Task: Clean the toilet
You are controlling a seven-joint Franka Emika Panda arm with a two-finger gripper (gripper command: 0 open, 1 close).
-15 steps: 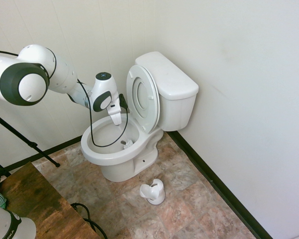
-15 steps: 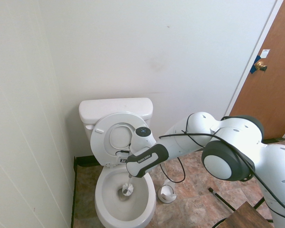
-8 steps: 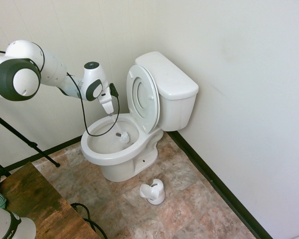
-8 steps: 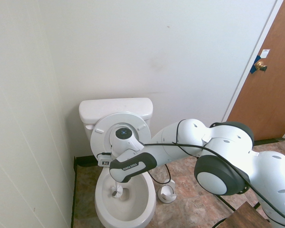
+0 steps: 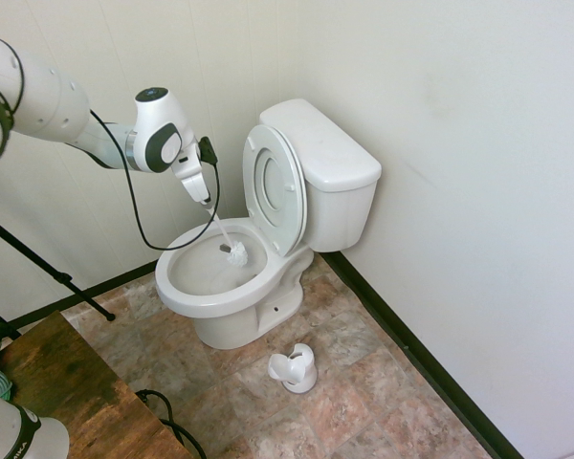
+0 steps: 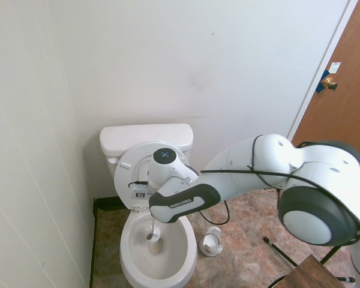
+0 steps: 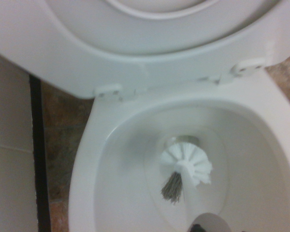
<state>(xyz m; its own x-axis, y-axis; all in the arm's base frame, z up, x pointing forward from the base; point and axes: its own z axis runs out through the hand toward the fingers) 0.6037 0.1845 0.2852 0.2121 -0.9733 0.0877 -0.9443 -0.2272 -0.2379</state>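
The white toilet (image 5: 337, 184) stands in the corner with seat and lid raised against the tank. My gripper (image 5: 206, 199) hangs above the bowl's rim (image 5: 186, 295) on the wall side, shut on the thin handle of a white toilet brush. The handle slants down into the bowl, where the brush head (image 5: 235, 254) sits low near the drain. In the second exterior view the toilet (image 6: 145, 137) shows from the front, the brush head (image 6: 153, 237) is inside the bowl, and the fingers are hidden behind the wrist. The wrist view shows the brush head (image 7: 186, 165) over the drain.
A small white brush holder (image 5: 295, 368) stands on the tiled floor in front of the toilet, also seen in the second exterior view as the holder (image 6: 211, 243). A wooden table corner (image 5: 67, 387) sits nearby. A brown door (image 6: 347, 90) is at the right. Walls close in beside and behind the toilet.
My arm has drawn back and lifted toward the side wall, taking the gripper up and away from the seat. The brush head has shifted within the bowl and sits slightly higher.
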